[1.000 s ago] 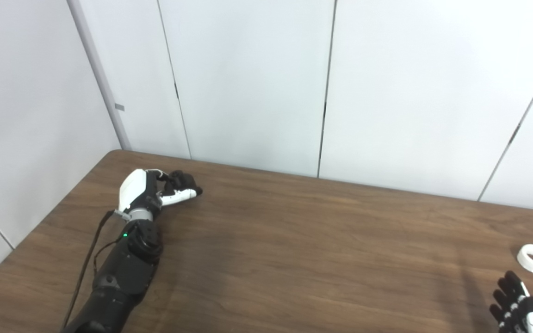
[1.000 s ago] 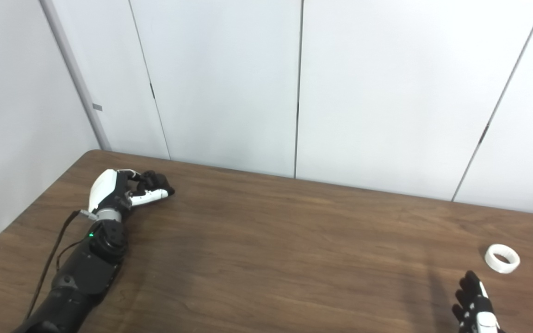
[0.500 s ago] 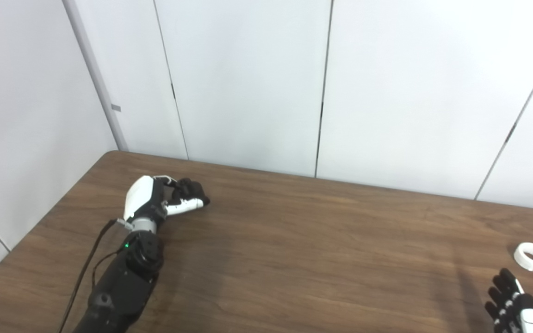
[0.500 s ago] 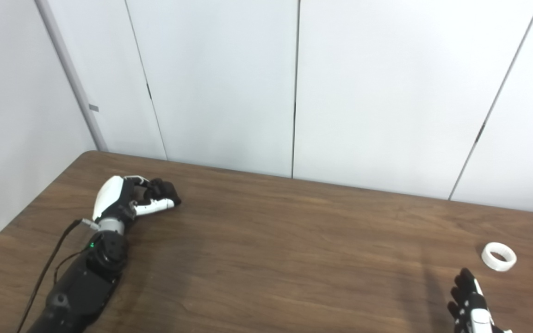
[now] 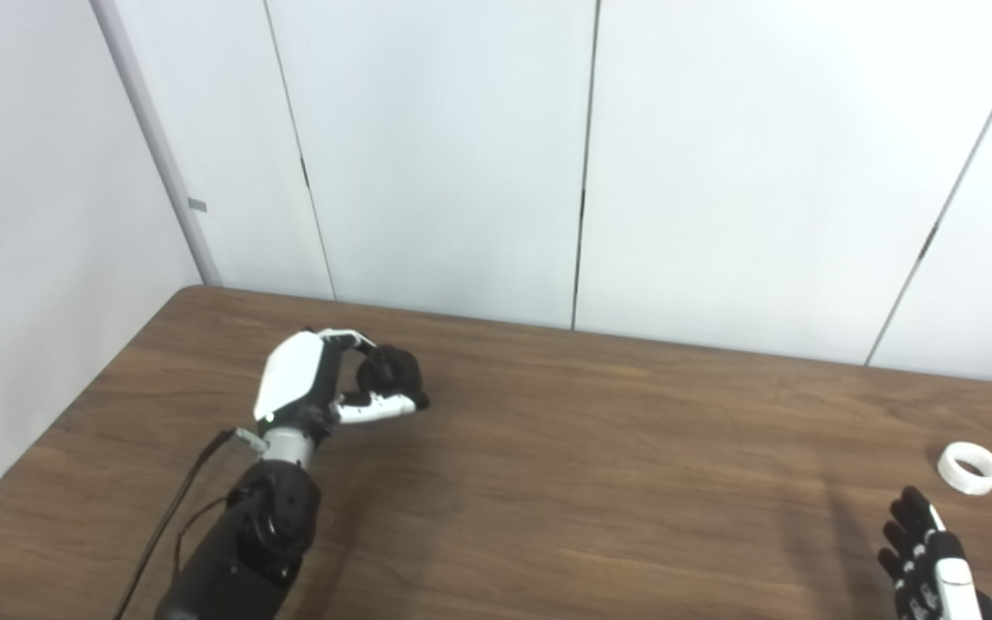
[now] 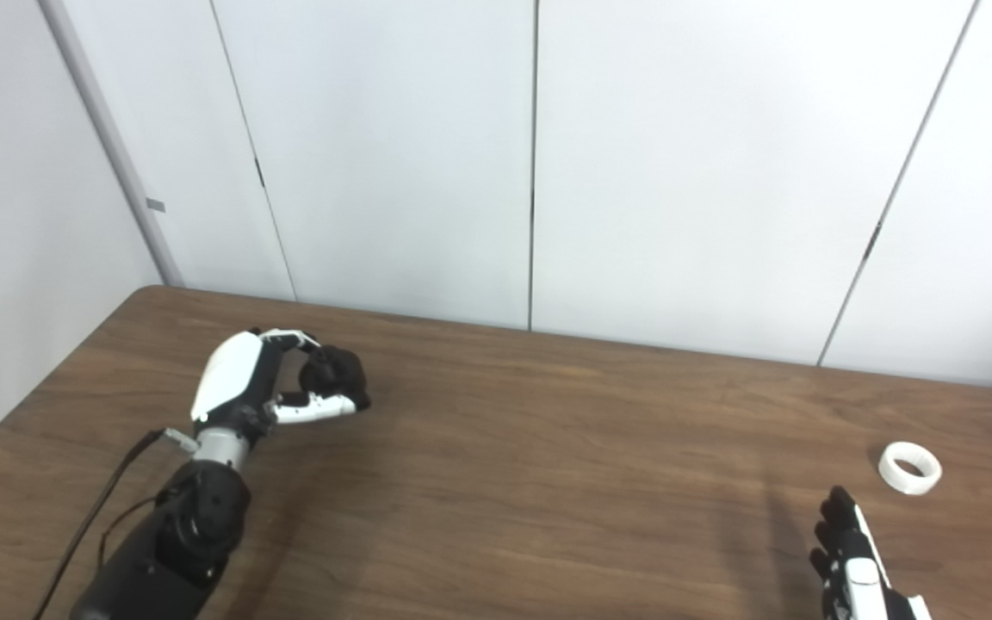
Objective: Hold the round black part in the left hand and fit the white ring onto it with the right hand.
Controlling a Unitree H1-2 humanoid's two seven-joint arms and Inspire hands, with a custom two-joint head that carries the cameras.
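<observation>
Black part seems clenched in raised left hand; right hand splayed, empty, near white ring.

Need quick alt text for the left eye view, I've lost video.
The left hand is closed on the round black part above the wooden table. The white ring lies far right, just beyond the empty right hand.

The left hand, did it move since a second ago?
Yes. The left hand, shut on the round black part, has pulled back from the table's far edge and shifted toward the white ring, though the camera shifted too.
</observation>
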